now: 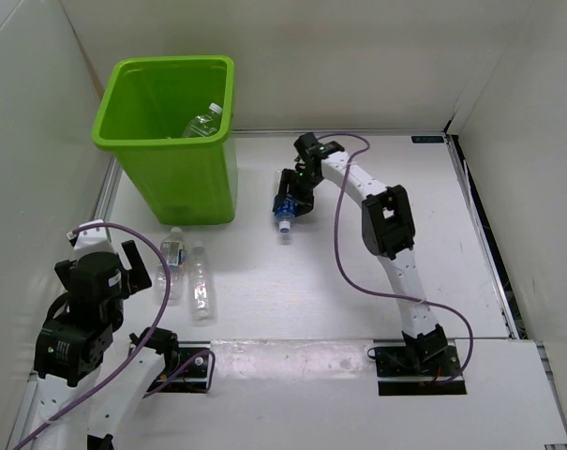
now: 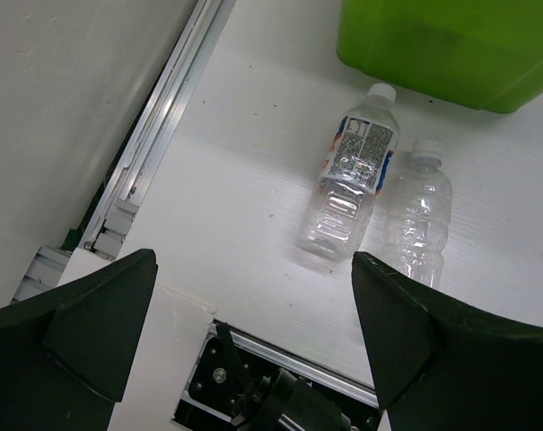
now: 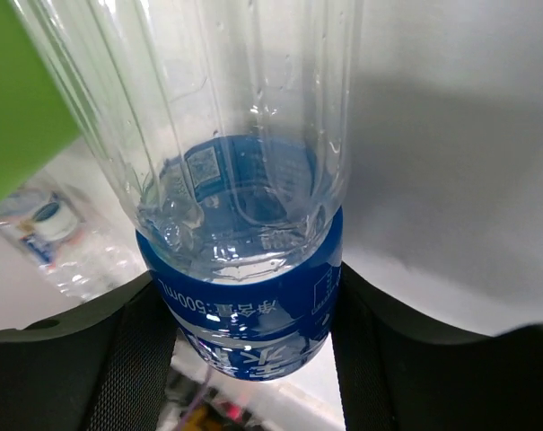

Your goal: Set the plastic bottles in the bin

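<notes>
The lime-green bin (image 1: pixel 175 141) stands at the back left with one clear bottle (image 1: pixel 203 120) inside it. My right gripper (image 1: pixel 288 199) is shut on the blue-labelled bottle (image 1: pixel 285 211), held cap-down above the table just right of the bin. In the right wrist view that bottle (image 3: pixel 244 269) sits between the fingers (image 3: pixel 388 359). Two bottles lie on the table in front of the bin: a labelled one (image 1: pixel 173 255) (image 2: pixel 352 184) and a slim clear one (image 1: pixel 201 281) (image 2: pixel 421 215). My left gripper (image 1: pixel 141 269) (image 2: pixel 253 314) is open and empty, just left of them.
White walls enclose the table on the left, back and right. A metal rail (image 2: pixel 154 126) runs along the left wall. The bin's base (image 2: pixel 451 45) is just beyond the two lying bottles. The bin's side (image 3: pixel 20 108) is close on the left of the held bottle.
</notes>
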Controlling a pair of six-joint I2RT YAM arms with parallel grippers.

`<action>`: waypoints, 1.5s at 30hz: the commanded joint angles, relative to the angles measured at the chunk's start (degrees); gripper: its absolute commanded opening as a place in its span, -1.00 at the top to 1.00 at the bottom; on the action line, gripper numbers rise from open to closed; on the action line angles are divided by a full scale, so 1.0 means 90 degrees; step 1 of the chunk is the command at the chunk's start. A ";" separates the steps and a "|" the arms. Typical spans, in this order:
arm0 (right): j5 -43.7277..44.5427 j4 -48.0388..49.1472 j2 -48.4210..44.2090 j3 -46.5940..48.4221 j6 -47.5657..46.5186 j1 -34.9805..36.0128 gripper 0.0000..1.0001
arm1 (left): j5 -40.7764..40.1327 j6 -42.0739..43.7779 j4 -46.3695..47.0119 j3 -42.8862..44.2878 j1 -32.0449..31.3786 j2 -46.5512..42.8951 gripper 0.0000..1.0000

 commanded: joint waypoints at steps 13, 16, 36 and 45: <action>0.0464 0.5330 -0.2550 0.1451 0.2116 -0.0326 1.00 | 0.0392 -0.0042 0.0460 -0.0183 0.0310 0.0057 -1.00; 0.1411 0.5459 -0.2316 0.2555 0.1083 0.0492 1.00 | 0.0460 -0.0062 0.0470 -0.0183 0.0311 0.0106 -1.00; 0.3582 0.4941 -0.0987 0.3270 -0.3181 0.2282 0.66 | 0.0470 -0.0003 0.0431 -0.0290 0.0106 0.0252 -1.00; 0.3503 0.4863 -0.1065 0.3211 -0.3044 0.2175 -0.81 | 0.0441 -0.0003 0.0460 -0.0329 0.0096 0.0272 -1.00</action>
